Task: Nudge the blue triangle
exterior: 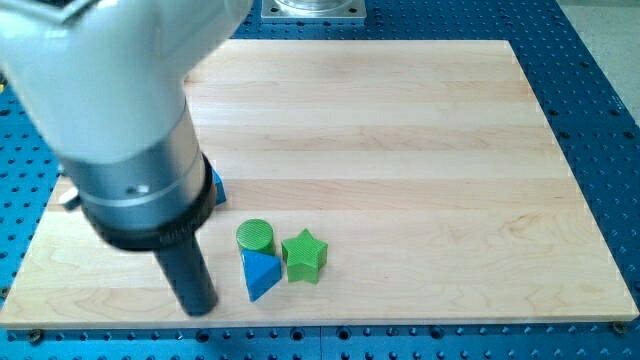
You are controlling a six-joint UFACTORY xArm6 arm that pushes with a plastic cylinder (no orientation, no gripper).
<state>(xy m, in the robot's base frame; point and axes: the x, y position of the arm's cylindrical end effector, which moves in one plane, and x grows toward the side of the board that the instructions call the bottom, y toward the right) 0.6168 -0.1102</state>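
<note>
The blue triangle (259, 273) lies on the wooden board (420, 150) near the view's bottom, left of centre. A green cylinder (255, 237) touches it from above and a green star (304, 256) sits just to its right. My tip (200, 306) is on the board a short way to the left of the blue triangle, slightly lower in the view, with a small gap between them. Another blue block (217, 187) shows only as a corner behind the arm's body; its shape cannot be made out.
The arm's large grey body (120, 110) fills the view's upper left and hides that part of the board. The board's bottom edge runs just below my tip. A blue perforated table (600, 120) surrounds the board.
</note>
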